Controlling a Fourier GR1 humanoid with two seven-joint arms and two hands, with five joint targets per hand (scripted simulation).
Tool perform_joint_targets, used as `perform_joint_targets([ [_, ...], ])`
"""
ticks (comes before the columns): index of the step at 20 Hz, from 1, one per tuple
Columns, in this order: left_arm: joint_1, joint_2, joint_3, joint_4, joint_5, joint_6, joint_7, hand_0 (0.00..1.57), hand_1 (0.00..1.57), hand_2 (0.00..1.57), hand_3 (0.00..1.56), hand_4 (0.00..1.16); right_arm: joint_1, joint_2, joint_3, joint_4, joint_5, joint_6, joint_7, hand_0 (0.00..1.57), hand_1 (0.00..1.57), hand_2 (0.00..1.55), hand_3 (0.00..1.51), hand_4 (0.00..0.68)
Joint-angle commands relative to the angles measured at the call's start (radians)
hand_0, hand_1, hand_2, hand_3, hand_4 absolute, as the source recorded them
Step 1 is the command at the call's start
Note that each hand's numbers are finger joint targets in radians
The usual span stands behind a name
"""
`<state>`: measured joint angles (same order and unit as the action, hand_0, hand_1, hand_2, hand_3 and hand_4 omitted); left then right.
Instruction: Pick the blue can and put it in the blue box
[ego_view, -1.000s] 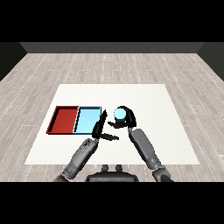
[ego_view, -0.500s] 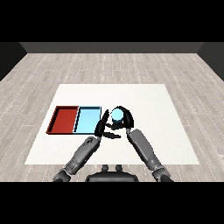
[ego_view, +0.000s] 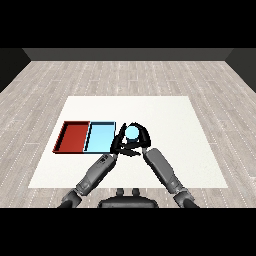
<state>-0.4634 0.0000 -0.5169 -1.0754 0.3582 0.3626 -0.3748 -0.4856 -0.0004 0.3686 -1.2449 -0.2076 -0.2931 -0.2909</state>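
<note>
Blue can (ego_view: 132, 132) sits in my right hand (ego_view: 140, 139), whose black fingers curl round it from the right and from behind, so only its pale blue top and a bit of its side show. From up here I cannot tell whether the can is lifted off the white table (ego_view: 165, 115) or standing on it. It is just to the right of the light blue tray (ego_view: 100, 137), close to that tray's right wall but outside it.

My left hand (ego_view: 120, 141) is right beside the can on its left, between the can and the blue tray's right edge. Its fingers point up and forward, fairly straight, and I see nothing held in them; whether they touch the can I cannot tell, since the two black hands overlap.

The blue tray lies side by side with the red tray (ego_view: 74, 137), the red one on the left, the two touching along a shared wall. Both grey forearms come in from the lower corners and meet near the can.
</note>
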Motion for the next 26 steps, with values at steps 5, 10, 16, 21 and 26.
perform_joint_targets([
  [5,-0.035,0.0,-0.053,0.013,0.028,0.063,0.02,0.0,0.0,0.0,0.0,0.0,0.02,0.0,0.076,-0.02,-0.035,-0.049,-0.017,1.43,1.43,1.46,1.38,0.553],
  [10,-0.12,0.0,-0.096,0.08,0.105,0.118,-0.001,0.0,0.0,0.0,0.0,0.0,0.008,0.0,-0.006,-0.012,-0.01,0.024,0.014,1.43,1.43,1.46,1.37,0.533],
  [16,-0.053,0.0,-0.088,0.02,0.06,0.064,-0.001,0.0,0.0,0.0,0.0,0.0,0.059,0.0,0.073,-0.082,0.022,-0.029,0.043,1.46,1.46,1.46,1.37,0.535],
  [21,-0.127,0.001,-0.139,0.048,0.085,0.142,0.02,0.0,0.0,0.0,0.0,0.0,0.047,0.0,0.183,-0.105,-0.023,-0.114,0.025,1.44,1.44,1.45,1.35,0.487],
  [26,-0.162,0.001,-0.165,0.133,0.186,0.211,-0.028,0.0,0.0,0.0,0.0,0.61,-0.037,0.0,0.172,-0.01,-0.059,-0.137,-0.008,1.45,1.45,1.45,1.37,0.498],
])
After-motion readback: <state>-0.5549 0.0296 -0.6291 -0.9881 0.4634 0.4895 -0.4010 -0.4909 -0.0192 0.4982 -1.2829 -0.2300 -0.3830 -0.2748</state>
